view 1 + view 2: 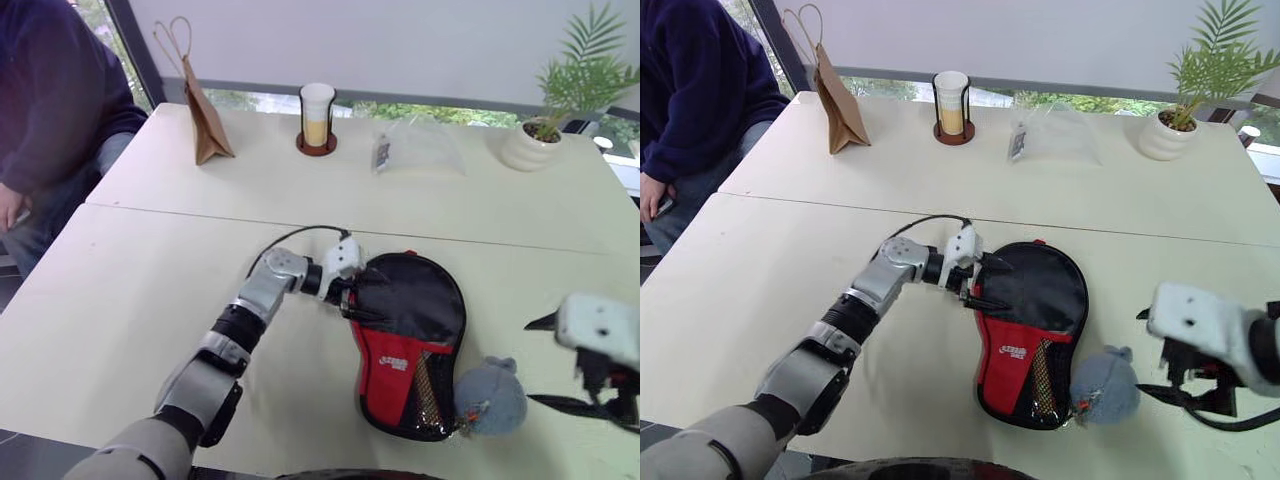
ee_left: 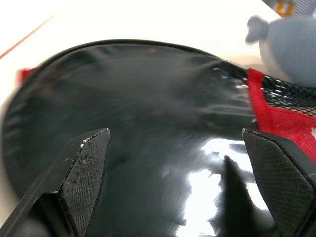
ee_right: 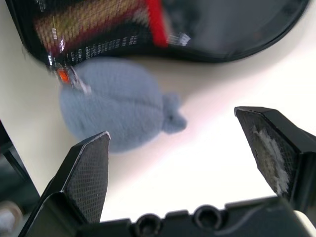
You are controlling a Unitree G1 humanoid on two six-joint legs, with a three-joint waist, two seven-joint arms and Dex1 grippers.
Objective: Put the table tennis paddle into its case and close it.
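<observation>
The case (image 1: 410, 320) lies flat on the white table (image 1: 150, 280), its black face toward the far side and its red panel with white logo and mesh pocket toward me. The table tennis paddle is hidden. My left gripper (image 1: 355, 300) is open at the case's left edge, its fingers (image 2: 84, 168) spread over the glossy black face. My right gripper (image 1: 548, 362) hangs open above the table, to the right of the case, holding nothing. In the right wrist view it (image 3: 170, 123) hovers over a grey fluffy ball (image 3: 116, 111) beside the case's near end.
At the far side stand a brown paper bag (image 1: 205, 120), a cup in a holder (image 1: 317, 115), a clear plastic bag (image 1: 415, 150) and a potted plant (image 1: 560, 120). A person in dark blue (image 1: 50, 110) sits at the far left corner.
</observation>
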